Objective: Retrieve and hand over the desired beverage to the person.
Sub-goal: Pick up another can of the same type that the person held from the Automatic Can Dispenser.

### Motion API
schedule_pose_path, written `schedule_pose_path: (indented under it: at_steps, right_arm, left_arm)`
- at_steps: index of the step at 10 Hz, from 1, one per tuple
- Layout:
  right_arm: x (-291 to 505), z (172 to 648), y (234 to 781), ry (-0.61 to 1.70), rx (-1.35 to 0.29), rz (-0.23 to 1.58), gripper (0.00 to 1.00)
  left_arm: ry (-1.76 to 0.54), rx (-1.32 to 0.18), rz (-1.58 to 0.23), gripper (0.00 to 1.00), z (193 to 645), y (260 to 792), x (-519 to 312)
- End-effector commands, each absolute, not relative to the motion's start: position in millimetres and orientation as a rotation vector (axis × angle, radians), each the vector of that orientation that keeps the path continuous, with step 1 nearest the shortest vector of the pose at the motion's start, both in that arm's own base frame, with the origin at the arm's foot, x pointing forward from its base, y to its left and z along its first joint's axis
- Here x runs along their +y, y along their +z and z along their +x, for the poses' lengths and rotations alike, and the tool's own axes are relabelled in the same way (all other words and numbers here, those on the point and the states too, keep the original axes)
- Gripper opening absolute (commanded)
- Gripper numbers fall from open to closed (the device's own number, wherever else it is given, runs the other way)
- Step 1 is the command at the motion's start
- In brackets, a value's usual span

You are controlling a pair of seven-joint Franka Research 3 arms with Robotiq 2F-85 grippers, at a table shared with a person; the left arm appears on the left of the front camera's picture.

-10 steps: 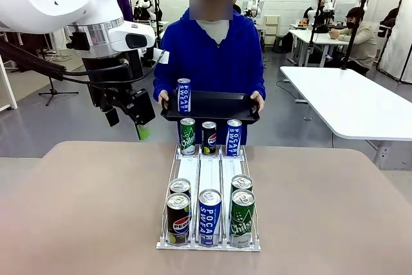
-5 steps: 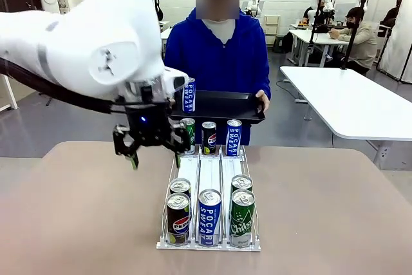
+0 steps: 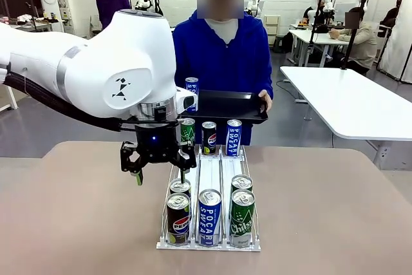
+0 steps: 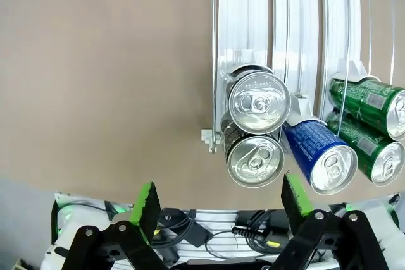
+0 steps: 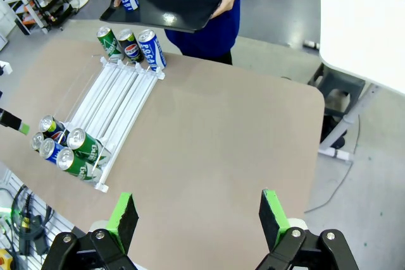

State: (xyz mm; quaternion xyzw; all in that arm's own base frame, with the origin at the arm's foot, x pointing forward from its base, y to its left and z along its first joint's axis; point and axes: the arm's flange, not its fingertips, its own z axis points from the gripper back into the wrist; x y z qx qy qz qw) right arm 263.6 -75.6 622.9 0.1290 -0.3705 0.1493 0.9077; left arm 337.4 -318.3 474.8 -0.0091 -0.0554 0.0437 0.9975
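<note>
Upright at the left end of the black tray (image 3: pixel 232 106): one blue tray Pocari can (image 3: pixel 192 93). Tray held level by the person (image 3: pixel 222 49) in the blue hoodie, beyond the desk's far edge, one hand (image 3: pixel 264 100) gripping its right rim.

Just below it in the front view, at the far end of the white rack (image 3: pixel 209 169): far Chilsung can (image 3: pixel 187 134), far Pepsi can (image 3: pixel 209 136), far Pocari can (image 3: pixel 234 136), one per lane, all upright. Middle stretch of all three lanes bare.

At the rack's near end, front row: near Pepsi can (image 3: pixel 178 218), near Pocari can (image 3: pixel 210 216), near Chilsung can (image 3: pixel 242 218). Close behind, a second left-lane can (image 3: pixel 180 187) and a second right-lane can (image 3: pixel 242 183).

Left claw (image 3: pixel 160 175) spread wide, holding nothing, pointing straight down above the left lane's near pair, clear of their tops. Seen from its wrist, both silver lids between the two green pads, one pad out past the rack's outer rail over bare desk (image 3: pixel 77 223).

Right claw (image 5: pixel 197 216) likewise spread wide and empty, high over the near right part of the desk.

Broad bare surface on either side of the rack, about equally wide. Rack's near end close to the desk's near edge, far end short of the far edge.
</note>
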Motion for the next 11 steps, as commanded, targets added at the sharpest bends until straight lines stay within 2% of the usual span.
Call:
schedule_pose_path:
  at_steps: [1, 11]
  right_arm:
    - [-74.1, 265.8, 618.5, 0.314, -0.78, 0.273, 1.0]
    - [-74.1, 265.8, 618.5, 0.314, -0.78, 0.273, 1.0]
  left_arm:
    - [0.097, -0.116, -0.033, 1.0, 337.8, 480.7, -318.1]
    - [-0.074, -0.102, -0.009, 1.0, 331.5, 441.9, -329.6]
